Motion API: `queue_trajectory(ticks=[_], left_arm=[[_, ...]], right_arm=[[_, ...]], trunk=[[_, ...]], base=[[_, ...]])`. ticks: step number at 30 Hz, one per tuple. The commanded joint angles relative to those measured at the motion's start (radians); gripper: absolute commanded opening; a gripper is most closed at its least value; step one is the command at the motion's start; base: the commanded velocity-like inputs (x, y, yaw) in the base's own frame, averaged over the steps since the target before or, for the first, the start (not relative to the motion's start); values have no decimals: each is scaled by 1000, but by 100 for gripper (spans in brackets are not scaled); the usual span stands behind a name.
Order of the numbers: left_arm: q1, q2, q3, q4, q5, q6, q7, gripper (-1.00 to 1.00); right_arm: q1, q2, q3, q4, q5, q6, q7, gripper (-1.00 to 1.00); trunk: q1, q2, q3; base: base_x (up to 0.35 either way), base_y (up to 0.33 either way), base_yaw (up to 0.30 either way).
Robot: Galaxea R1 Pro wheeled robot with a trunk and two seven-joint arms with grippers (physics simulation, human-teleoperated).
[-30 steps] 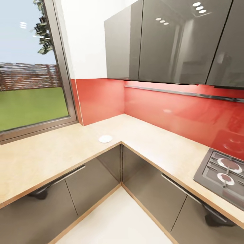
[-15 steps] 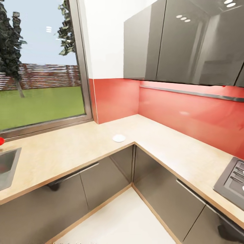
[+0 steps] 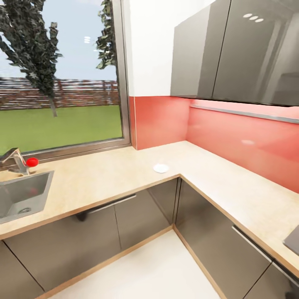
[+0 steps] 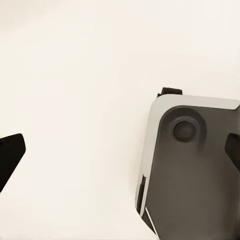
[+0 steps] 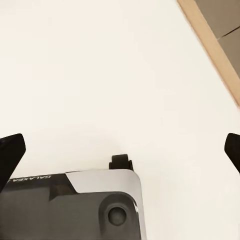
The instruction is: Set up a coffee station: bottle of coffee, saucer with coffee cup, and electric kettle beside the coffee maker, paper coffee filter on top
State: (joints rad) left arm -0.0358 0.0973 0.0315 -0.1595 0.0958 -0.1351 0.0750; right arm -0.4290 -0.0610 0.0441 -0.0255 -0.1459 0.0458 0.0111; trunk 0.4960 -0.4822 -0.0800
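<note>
The light wood-grain kitchen countertop [image 3: 104, 174] runs in an L around the corner, over dark grey cabinet fronts. A small flat white saucer [image 3: 160, 168] lies on it near the inner corner, alone. My left gripper [image 4: 120, 155] hangs open over the white floor, with one dark fingertip [image 4: 10, 160] at each side edge of the left wrist view and nothing between them. My right gripper [image 5: 120, 152] is likewise open and empty above the floor. The coffee maker, bottle of coffee, paper coffee filter, coffee cup and electric kettle are out of view.
A steel sink [image 3: 20, 197] with a red-knobbed faucet [image 3: 20, 162] sits at the left under a large window. A hob corner [image 3: 292, 240] shows at the right edge. Dark wall cabinets [image 3: 232, 50] hang over the red backsplash. My base [image 4: 195, 165] shows below the left gripper.
The head camera has swung left: the sink and faucet have come into view and the hob has slid almost out at the right. The saucer itself has not moved.
</note>
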Motion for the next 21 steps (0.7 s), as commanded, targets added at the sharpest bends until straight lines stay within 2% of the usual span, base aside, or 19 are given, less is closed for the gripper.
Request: queue_trajectory(ticks=[1, 12, 21], left_arm=[[-1, 0, 1, 0, 11, -3, 0, 100], [-1, 3, -2, 2, 12, 3, 4, 100], [-2, 3, -9, -6, 2, -1, -1, 100]], right_arm=[[0, 0, 5, -2, -9, 5, 1, 100], [0, 4, 5, -3, -10, 6, 5, 100], [0, 12, 8, -6, -11, 10, 9, 100]], trunk=[[0, -2, -2], [0, -2, 4], [0, -2, 5]], base=[[-228, -161, 277], [-54, -35, 242], [-1, 0, 34]])
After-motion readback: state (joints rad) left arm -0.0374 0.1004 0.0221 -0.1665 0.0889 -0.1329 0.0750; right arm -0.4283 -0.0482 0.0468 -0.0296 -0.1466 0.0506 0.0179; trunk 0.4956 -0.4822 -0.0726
